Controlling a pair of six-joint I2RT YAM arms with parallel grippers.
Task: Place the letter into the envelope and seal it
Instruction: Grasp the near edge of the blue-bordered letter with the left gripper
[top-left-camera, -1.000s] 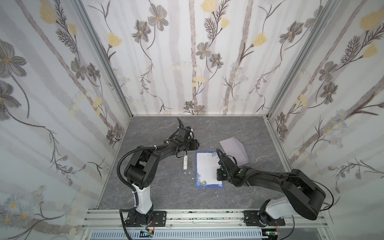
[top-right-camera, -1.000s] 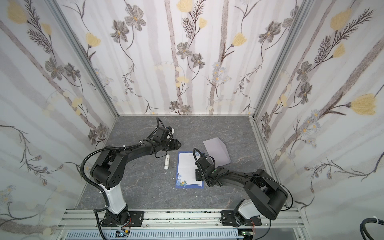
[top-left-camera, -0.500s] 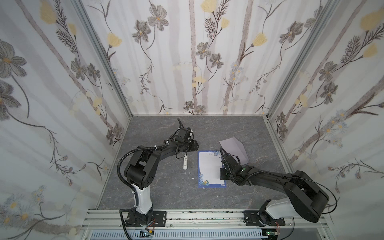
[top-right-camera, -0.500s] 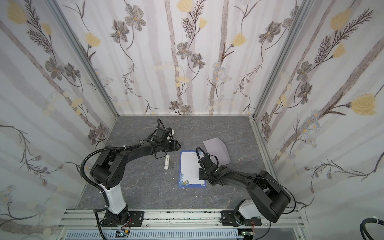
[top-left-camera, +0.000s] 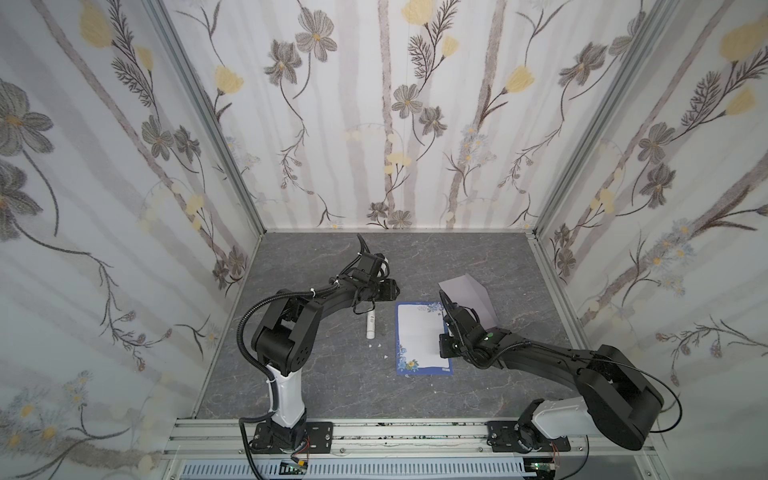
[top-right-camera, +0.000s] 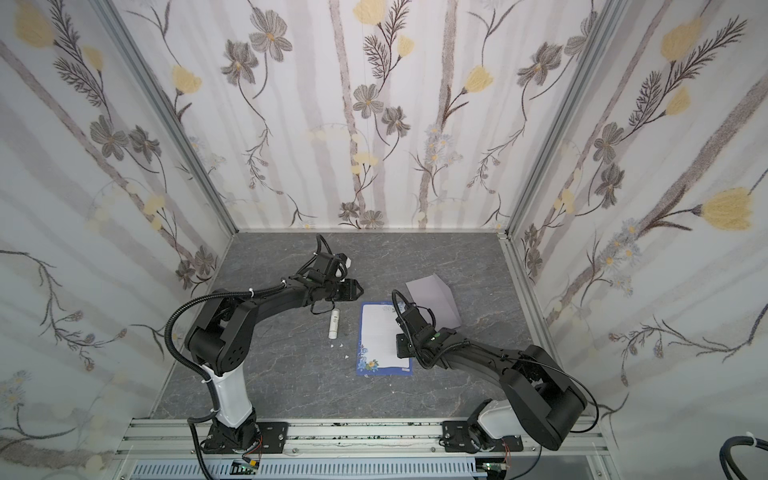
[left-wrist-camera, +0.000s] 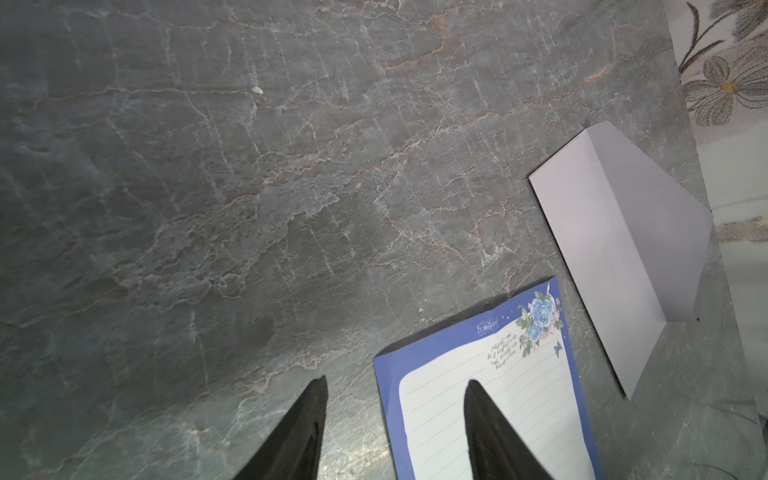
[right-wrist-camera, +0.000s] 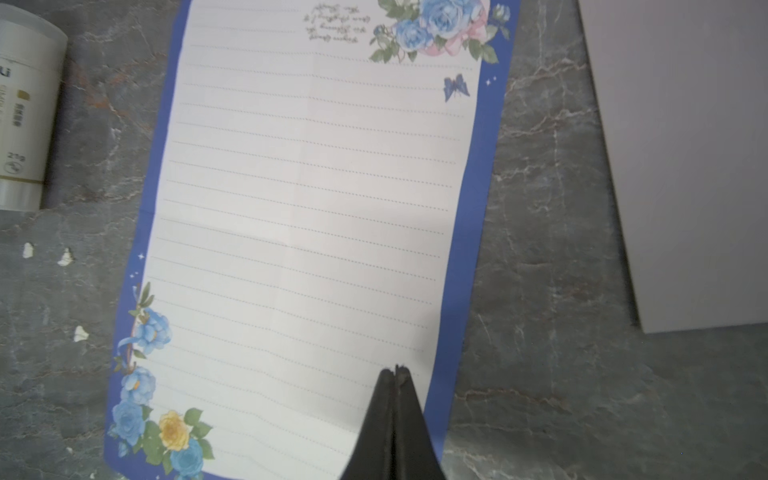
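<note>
Resting mid-table: white lined paper letter with blue floral border (top-left-camera: 419, 338), long axis near-to-far, bare grey stone tabletop (top-left-camera: 332, 390) in front. Right gripper (right-wrist-camera: 395, 370) pinched closed, empty, over its right edge. White glue-stick tube (top-left-camera: 370, 325) left; grey-lavender envelope (top-left-camera: 469, 296) far-right, apart. Left gripper (left-wrist-camera: 397, 382) spread, empty, at far-left corner.

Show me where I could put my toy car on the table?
Bare tabletop runs along the back wall, beyond the envelope, and between the letter and the rail. The middle is crowded: glue stick, letter, envelope, left arm, right arm.
</note>
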